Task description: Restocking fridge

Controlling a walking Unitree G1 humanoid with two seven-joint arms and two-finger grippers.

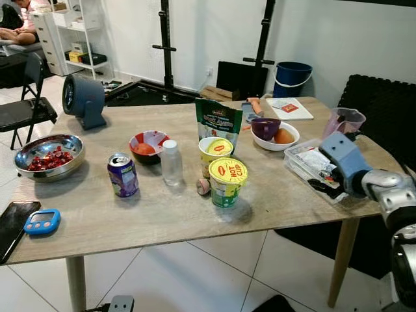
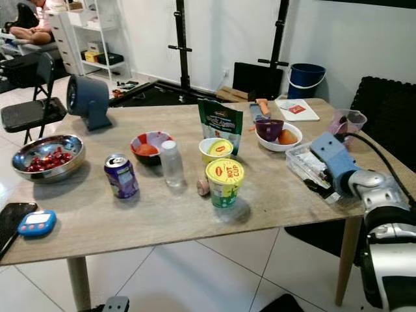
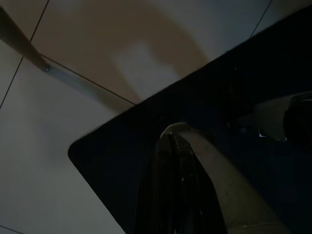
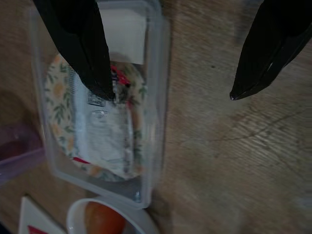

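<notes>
My right gripper [image 4: 169, 94] is open at the table's right edge, low over a clear lidded plastic container [image 1: 311, 164] of packaged food. In the right wrist view one finger [image 4: 80, 44] lies over the container [image 4: 97, 126] and the other over bare wood beside it. Mid-table stand a purple soda can [image 1: 123, 175], a clear bottle [image 1: 171, 163], two yellow-lidded cup noodles [image 1: 227, 182], a green pouch [image 1: 218, 121] and a red bowl [image 1: 148, 145]. My left gripper [image 3: 170, 146] hangs idle over floor tiles and a dark mat.
A white bowl [image 1: 277, 144] with a purple cup and an orange sits behind the container, next to a pink jug [image 1: 344, 121]. A steel bowl [image 1: 49, 156], phone [image 1: 13, 224], blue timer [image 1: 42, 221] and fan [image 1: 83, 99] occupy the left. A folding chair [image 1: 26, 104] stands far left.
</notes>
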